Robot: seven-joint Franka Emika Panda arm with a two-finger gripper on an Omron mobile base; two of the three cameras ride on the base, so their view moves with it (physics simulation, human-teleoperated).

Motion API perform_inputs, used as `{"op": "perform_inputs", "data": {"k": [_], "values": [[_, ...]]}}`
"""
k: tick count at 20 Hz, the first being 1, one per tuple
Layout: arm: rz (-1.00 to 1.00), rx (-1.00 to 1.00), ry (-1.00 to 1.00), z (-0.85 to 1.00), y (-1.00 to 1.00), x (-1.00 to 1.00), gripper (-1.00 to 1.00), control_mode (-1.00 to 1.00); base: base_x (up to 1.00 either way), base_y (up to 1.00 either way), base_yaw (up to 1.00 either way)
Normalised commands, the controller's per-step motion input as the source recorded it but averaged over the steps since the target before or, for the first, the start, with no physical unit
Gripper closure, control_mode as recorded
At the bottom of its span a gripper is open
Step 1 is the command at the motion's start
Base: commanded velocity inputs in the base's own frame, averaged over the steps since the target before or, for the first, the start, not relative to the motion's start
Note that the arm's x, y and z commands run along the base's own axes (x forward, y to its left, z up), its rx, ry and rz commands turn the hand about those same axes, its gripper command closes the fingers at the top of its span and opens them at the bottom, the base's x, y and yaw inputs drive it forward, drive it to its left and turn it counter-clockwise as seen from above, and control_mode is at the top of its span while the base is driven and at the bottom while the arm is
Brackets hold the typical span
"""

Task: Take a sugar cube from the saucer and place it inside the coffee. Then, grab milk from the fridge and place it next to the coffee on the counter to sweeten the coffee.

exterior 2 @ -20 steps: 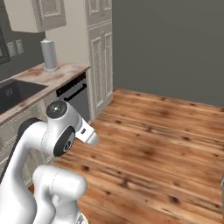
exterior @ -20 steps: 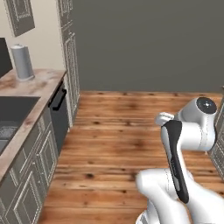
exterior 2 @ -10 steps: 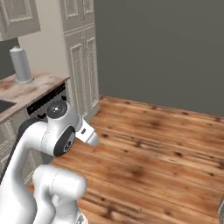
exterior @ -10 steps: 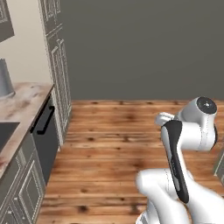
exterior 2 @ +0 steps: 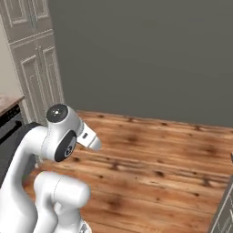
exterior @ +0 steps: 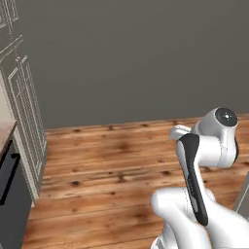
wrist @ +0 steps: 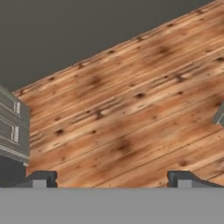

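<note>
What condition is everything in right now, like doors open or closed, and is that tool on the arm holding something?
tool: open, holding nothing, pointed at bare floor
tall cabinet: doors closed
counter: just a corner in view, nothing on that part
wooden floor: bare
arm: folded up close to its base

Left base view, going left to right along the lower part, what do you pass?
Dark appliance front → tall cream cabinet → bare wooden floor → the robot's white arm.
</note>
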Motion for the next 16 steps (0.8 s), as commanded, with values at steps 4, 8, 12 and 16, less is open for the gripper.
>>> {"op": "perform_inputs", "data": {"k": [4, 8, 12, 16], "values": [[0.00, 0.00, 0.00, 0.00, 0.00, 0.00, -1.00, 1.00, 0.81, -0.36, -0.53], [0.00, 0.00, 0.00, 0.00, 0.00, 0.00, -1.00, 1.00, 0.76, -0.19, -0.58], [0.00, 0.00, 0.00, 0.00, 0.00, 0.00, -1.00, 1.00, 0.79, -0.11, -0.58], [0.00, 0.00, 0.00, 0.00, 0.00, 0.00, -1.00, 1.00, 0.85, -0.01, -0.57]]}}
